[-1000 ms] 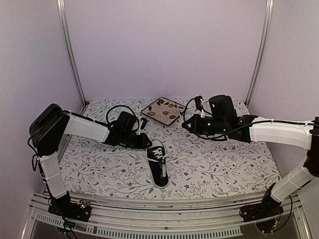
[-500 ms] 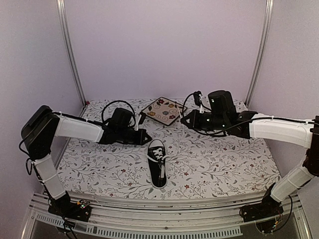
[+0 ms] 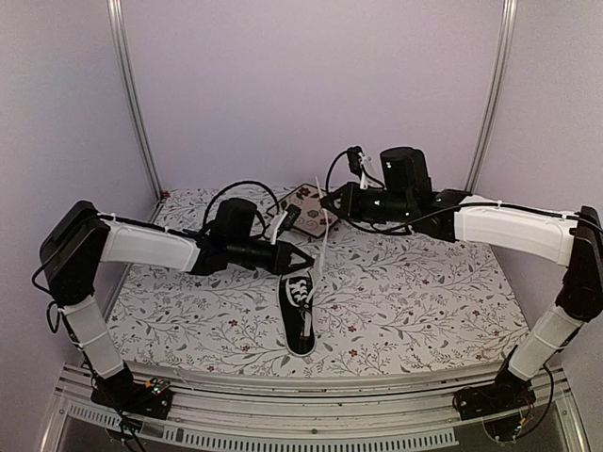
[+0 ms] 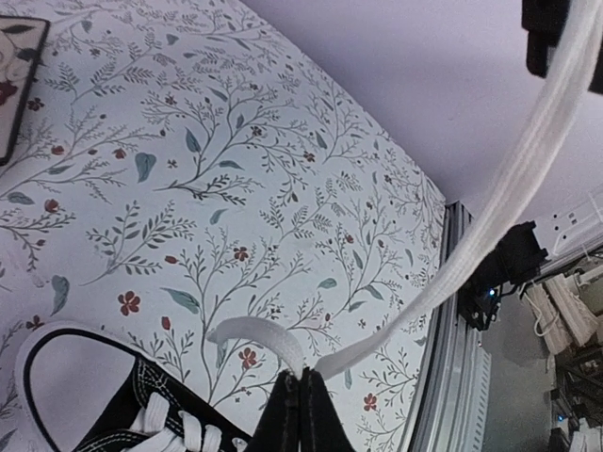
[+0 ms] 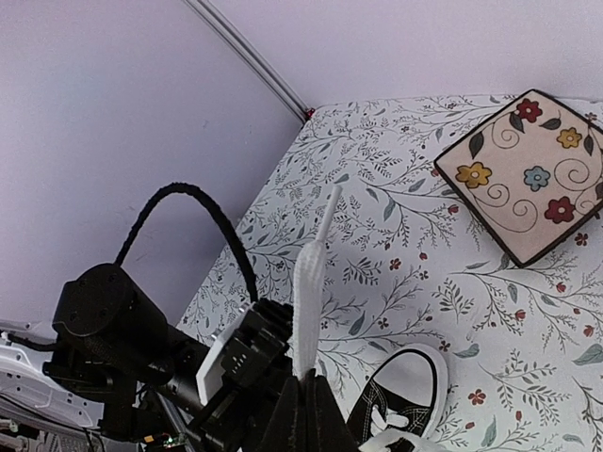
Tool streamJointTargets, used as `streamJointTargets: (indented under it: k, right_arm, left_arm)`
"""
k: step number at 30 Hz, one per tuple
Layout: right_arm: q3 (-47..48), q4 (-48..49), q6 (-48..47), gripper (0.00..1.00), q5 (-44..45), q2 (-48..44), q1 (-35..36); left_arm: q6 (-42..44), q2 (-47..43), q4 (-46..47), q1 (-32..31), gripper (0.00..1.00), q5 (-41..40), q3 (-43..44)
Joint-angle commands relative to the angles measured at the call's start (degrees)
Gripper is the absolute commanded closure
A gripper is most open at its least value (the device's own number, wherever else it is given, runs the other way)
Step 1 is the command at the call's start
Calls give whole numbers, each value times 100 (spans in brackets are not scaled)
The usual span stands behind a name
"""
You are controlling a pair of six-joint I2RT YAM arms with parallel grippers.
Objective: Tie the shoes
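Two arms each hold a strand of the white laces (image 4: pixel 523 165) up off the desk (image 3: pixel 424 292). The left end effector (image 3: pixel 303 257) has its fingers pressed together on lace just above the sneaker (image 3: pixel 299 318). The right end effector (image 3: pixel 325 200) is likewise clamped on lace, higher and farther back, near the floral plate (image 5: pixel 523 174). In the left wrist view one strand runs in a slack curve from the pinch up toward the right arm. The sneaker lies on its sole near the middle of the desk, its laced end toward the back wall.

The laces look flat, soft and limp. They will likely hold no shape of their own and may slide between smooth pads. The sneaker seems small and light, so a hard or lopsided pull would probably drag or tip it. The best hold is probably mid-strand, a short way from the eyelets, leaving slack for a loop and keeping the tension gentle.
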Motion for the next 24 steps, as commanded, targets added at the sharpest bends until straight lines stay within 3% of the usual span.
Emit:
streamJointTargets:
  k: [1, 24]
  right_arm:
    - [333, 120, -147, 98, -131, 184, 24]
    - [476, -98, -126, 98, 348, 254, 27]
  left_arm:
    - [131, 258, 188, -144, 100, 554, 227]
    - [64, 160, 516, -206, 100, 662, -92]
